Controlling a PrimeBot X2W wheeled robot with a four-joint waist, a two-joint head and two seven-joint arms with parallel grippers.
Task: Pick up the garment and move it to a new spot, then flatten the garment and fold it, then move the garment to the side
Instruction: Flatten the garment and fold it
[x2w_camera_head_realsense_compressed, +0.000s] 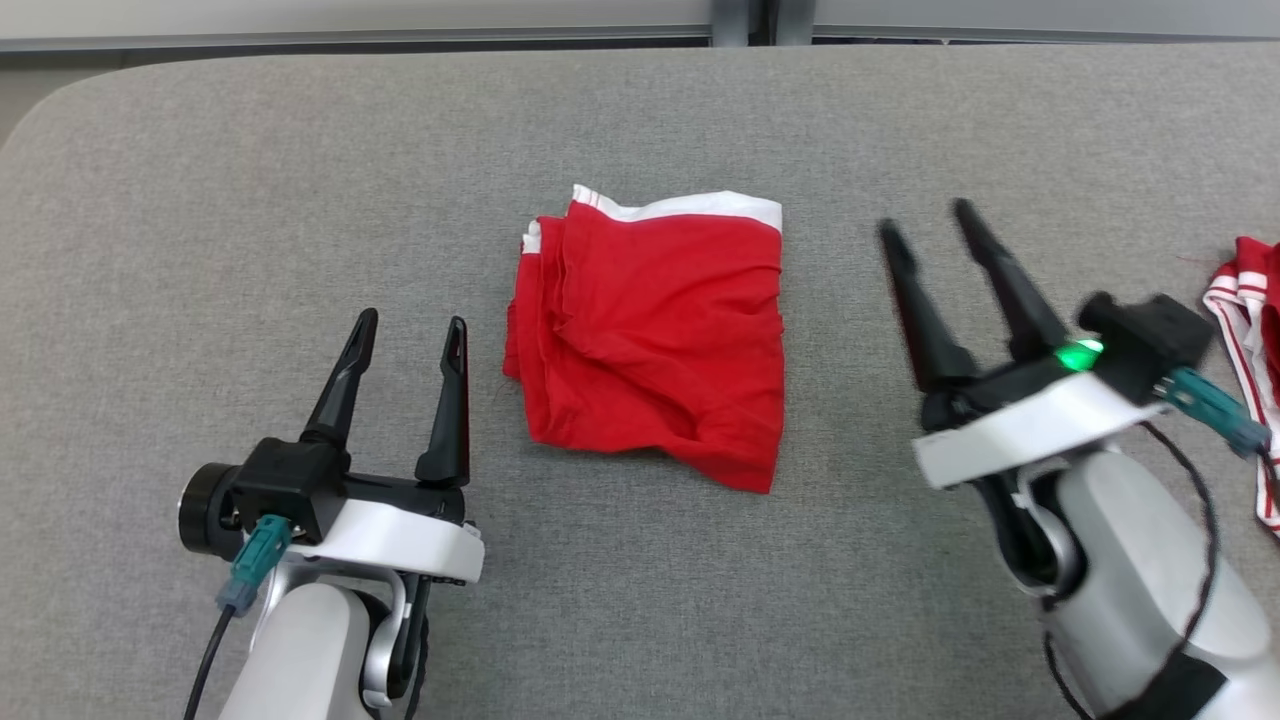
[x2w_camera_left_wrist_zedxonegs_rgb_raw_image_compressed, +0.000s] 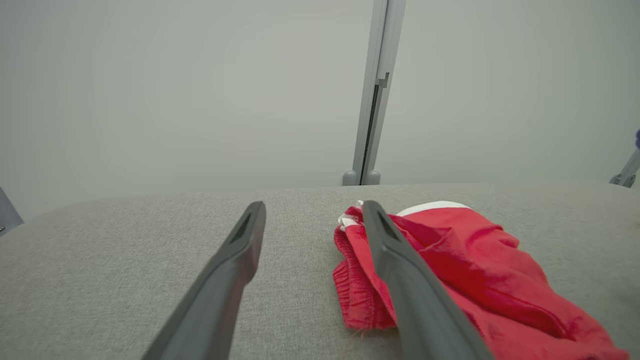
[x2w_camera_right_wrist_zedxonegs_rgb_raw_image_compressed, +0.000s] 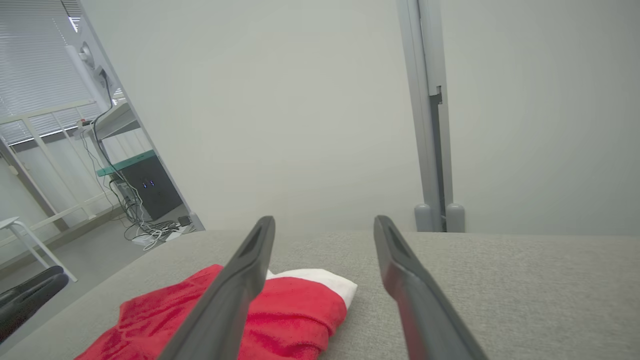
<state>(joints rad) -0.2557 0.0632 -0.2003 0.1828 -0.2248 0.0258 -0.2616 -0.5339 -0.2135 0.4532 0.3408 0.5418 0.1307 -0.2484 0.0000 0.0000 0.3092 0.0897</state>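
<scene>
Lying folded, garment (x2w_camera_head_realsense_compressed: 650, 340) (on table (x2w_camera_head_realsense_compressed: 200, 200))

Bright even light, faint soft shadows

Grey fabric table (x2w_camera_head_realsense_compressed: 200, 150): folded red garment (x2w_camera_head_realsense_compressed: 650, 340) centre; possibly second garment (x2w_camera_head_realsense_compressed: 1243, 300) right.
</scene>
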